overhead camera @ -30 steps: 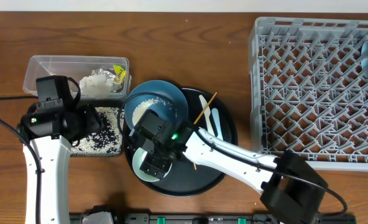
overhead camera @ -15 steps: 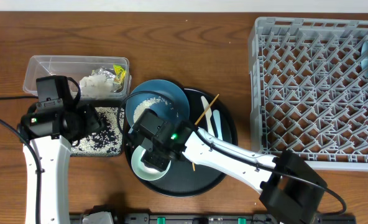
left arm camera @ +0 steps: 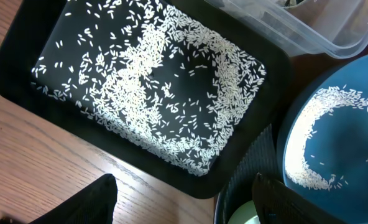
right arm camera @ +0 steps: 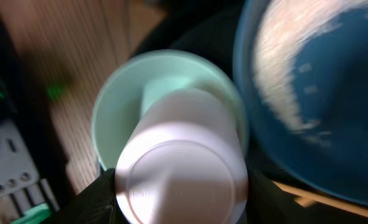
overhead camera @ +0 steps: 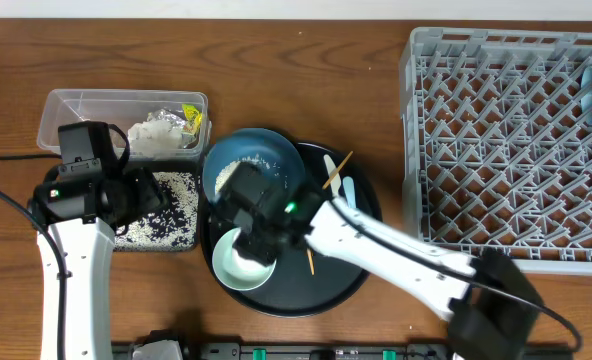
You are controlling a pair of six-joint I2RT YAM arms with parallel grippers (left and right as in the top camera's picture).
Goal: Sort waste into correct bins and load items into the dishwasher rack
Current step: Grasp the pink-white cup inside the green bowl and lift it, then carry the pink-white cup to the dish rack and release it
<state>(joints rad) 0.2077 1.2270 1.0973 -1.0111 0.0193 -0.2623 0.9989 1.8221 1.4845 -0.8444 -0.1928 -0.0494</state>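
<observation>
The small whitish cup (right arm camera: pixel 181 165) is clamped between the jaws of the right gripper (right arm camera: pixel 181 186), over the small pale-green bowl (right arm camera: pixel 119 106) beside the large blue bowl (right arm camera: pixel 333 93). The left gripper (left arm camera: pixel 184 183) is seen with jaws apart at the black tray (left arm camera: pixel 13 71).

My wooden table (overhead camera: pixel 306 80) carries 4 things directly. On the left stands a clear tub (overhead camera: pixel 76 103), with a black tray (overhead camera: pixel 156 247) just beside it on the side nearer me (rice (overhead camera: pixel 176 183) scattered over its floor). A round tray (overhead camera: pixel 326 288) lies mid-table, and the grey rack (overhead camera: pixel 413 140) fills the right side, near that round tray.
</observation>
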